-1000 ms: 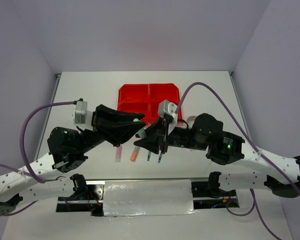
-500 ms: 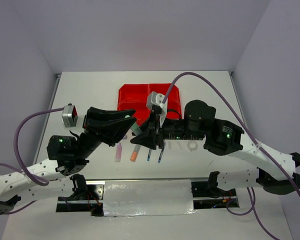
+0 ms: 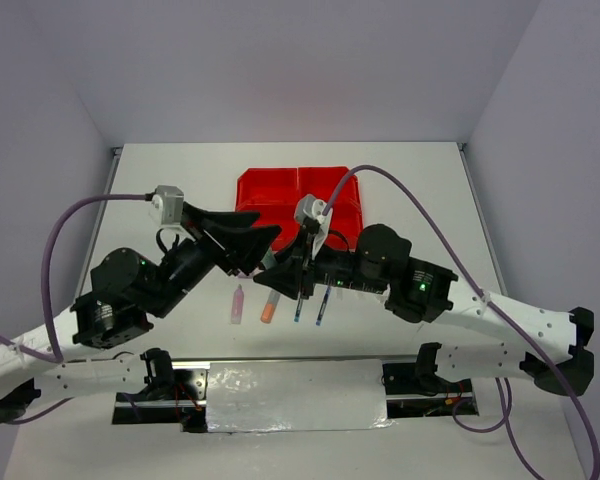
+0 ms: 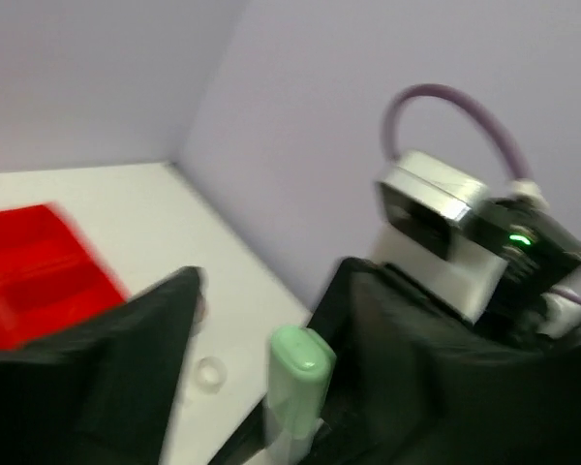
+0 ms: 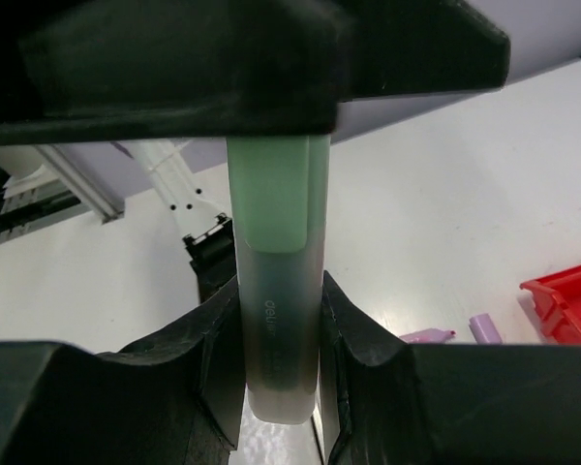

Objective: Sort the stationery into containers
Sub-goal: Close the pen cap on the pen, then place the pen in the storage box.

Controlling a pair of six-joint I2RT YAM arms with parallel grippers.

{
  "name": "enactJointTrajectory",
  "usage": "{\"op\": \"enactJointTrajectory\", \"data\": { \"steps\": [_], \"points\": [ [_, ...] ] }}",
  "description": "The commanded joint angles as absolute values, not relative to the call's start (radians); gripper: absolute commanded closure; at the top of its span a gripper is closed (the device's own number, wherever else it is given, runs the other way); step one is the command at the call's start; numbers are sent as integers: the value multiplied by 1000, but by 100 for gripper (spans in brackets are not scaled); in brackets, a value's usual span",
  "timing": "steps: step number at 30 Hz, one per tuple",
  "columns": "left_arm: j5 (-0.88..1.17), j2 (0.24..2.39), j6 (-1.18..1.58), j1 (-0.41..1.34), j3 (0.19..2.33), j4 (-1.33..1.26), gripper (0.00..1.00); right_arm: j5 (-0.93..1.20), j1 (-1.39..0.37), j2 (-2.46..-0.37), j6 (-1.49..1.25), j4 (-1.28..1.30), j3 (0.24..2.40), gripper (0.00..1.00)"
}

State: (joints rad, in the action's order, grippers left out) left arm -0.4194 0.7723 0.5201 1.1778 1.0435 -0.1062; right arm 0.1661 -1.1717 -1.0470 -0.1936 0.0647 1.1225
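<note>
two arms meet over the table (image 3: pixel 420 190) seen from above: left gripper (image 3: pixel 263 248) and right gripper (image 3: pixel 272 272) tip to tip, their load hidden. one pink highlighter (image 3: pixel 238 302), one orange highlighter (image 3: pixel 268 309) and two pens (image 3: pixel 298 305) lie near the red bins (image 3: pixel 280 185), which are partly covered. left wrist, blurred: one green highlighter (image 4: pixel 295 373) stands between wide-parted jaws, with a gap on one side. right wrist: right fingers (image 5: pixel 218 358) clamp its barrel, and one purple eraser (image 5: pixel 484 327) lies by a bin corner.
</note>
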Motion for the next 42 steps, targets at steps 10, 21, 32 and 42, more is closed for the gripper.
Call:
{"op": "enactJointTrajectory", "data": {
  "steps": [10,21,32,42],
  "points": [
    [-1252,887,931,1180,1577,870,1,273,-948,-1247,75,136,1190,100],
    [-957,623,687,1180,1181,770,1,356,-698,-1952,501,767,1923,99],
    [-1000,531,696,1180,1002,790,1,333,-693,-2137,529,775,1999,93],
    [-969,577,813,1180,986,851,1,313,-693,-2115,512,730,1873,73]
  ]
}}
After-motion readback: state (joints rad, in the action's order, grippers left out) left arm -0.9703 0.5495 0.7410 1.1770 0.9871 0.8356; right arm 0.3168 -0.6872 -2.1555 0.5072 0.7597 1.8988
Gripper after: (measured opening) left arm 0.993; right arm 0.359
